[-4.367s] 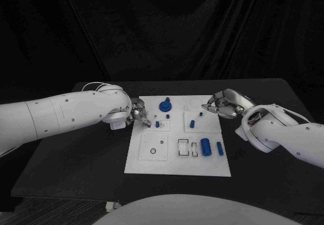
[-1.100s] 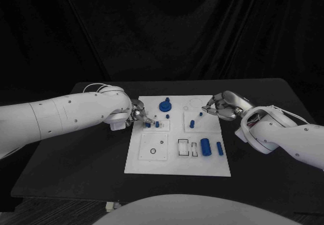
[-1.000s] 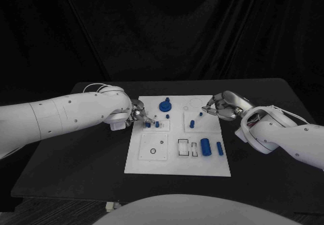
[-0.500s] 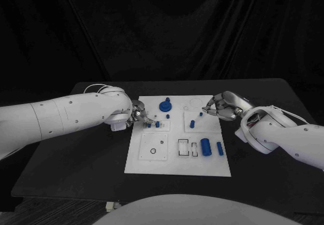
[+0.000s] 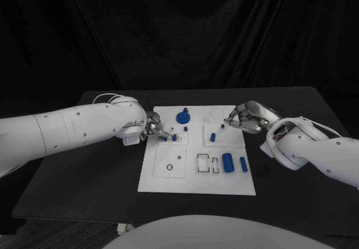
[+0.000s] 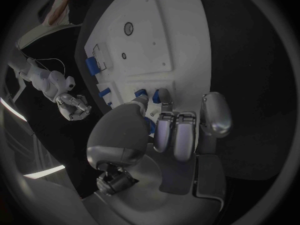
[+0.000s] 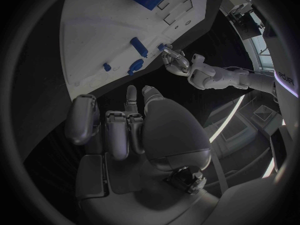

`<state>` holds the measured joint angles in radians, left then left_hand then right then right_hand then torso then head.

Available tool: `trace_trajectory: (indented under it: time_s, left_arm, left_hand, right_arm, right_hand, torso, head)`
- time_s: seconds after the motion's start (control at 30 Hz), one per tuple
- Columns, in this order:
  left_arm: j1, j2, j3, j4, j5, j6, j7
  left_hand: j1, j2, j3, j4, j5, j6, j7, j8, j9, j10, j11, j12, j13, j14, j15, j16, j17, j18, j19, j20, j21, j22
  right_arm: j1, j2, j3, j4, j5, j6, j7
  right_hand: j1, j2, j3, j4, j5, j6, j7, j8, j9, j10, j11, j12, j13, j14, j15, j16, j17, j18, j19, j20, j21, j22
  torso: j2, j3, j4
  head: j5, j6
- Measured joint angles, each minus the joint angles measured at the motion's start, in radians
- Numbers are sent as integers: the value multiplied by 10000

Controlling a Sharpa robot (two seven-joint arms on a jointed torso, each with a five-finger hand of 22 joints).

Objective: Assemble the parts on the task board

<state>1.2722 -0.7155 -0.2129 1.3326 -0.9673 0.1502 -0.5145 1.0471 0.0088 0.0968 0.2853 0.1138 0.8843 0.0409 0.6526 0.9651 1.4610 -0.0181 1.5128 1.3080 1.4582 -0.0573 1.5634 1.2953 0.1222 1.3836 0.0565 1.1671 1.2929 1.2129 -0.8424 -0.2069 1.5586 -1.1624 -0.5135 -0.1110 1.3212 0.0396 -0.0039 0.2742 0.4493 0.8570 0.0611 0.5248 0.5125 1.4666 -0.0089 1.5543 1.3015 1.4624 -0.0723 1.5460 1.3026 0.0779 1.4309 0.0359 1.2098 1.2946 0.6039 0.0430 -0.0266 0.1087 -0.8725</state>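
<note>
In the head view, the left hand (image 5: pixel 153 128) pinches a small blue peg (image 5: pixel 164 138) at the task board (image 5: pixel 196 181)'s edge, while the right hand (image 5: pixel 247 118) hovers curled beside the board's opposite edge. The left wrist view shows its fingertips (image 6: pixel 164 96) touching the peg (image 6: pixel 140 93). The right wrist view shows that hand (image 7: pixel 134 122) curled, holding nothing.

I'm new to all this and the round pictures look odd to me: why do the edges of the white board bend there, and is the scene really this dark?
Left wrist view: a fisheye lens curves the task board edges, and the left hand looms large. Right wrist view: the same bending, with the right hand dim. Head view: edges run straight; the black table and backdrop swallow light, so the board stands out bright.
</note>
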Motion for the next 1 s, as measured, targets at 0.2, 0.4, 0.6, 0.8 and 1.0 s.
trace_trajectory:
  time_s: [0.2,0.4,0.6,0.8,1.0]
  left_arm:
    - [-5,-85,0,100,1,-58,1]
    - [0,-512,-4,527,-46,-325,20]
    - [440,-1032,-23,1199,-157,-674,47]
    - [1329,-1410,-2,1737,-282,-1096,196]
    - [1792,-1451,10,1695,-362,-2051,1441]
  left_hand:
    - [83,80,-41,-40,201,-170,-80,41,229,0,-1,0,0,0,-1,0,0,0,1,-1,0,0]
    - [334,35,-346,-39,752,-307,-120,176,433,-60,-58,0,0,0,-2,0,0,0,83,-83,3,0]
    - [518,-71,-601,-42,1163,-305,-122,271,532,-28,-69,13,0,85,-89,2,0,0,92,-89,10,0]
    - [518,-72,-772,1,1277,-304,-123,272,561,-28,-70,13,0,85,-89,2,0,0,160,-158,98,0]
    - [2938,-313,-599,-334,3063,-1889,558,-580,199,-469,288,-501,1,12,168,-206,0,1,-365,10,-387,0]
  right_arm:
    - [-1,1,0,-1,0,8,-4]
    - [-1,-24,0,0,0,18,-12]
    - [-2,-54,0,0,0,31,-24]
    - [-2,-158,0,64,0,34,-29]
    - [-2,-394,1,309,0,-70,39]
  right_hand:
    - [0,0,0,0,0,0,0,0,0,0,0,0,0,0,0,0,0,1,0,0,0,0]
    - [0,0,0,0,0,0,0,0,1,0,0,0,0,0,0,0,0,0,0,0,0,0]
    - [0,0,0,0,0,0,0,0,0,0,0,0,0,0,0,0,0,1,0,0,0,0]
    - [0,0,0,0,1,0,0,0,0,0,0,0,0,0,0,0,0,0,0,0,0,1]
    - [1,0,95,-93,308,0,0,0,0,0,0,0,0,0,0,0,0,1,0,0,-1,0]
  torso:
    - [0,0,0]
    - [1,0,0]
    - [1,0,0]
    - [0,0,0]
    - [-11,-2,1]
  head:
    - [0,0]
    - [-48,0]
    - [-64,0]
    - [-33,0]
    - [-8,0]
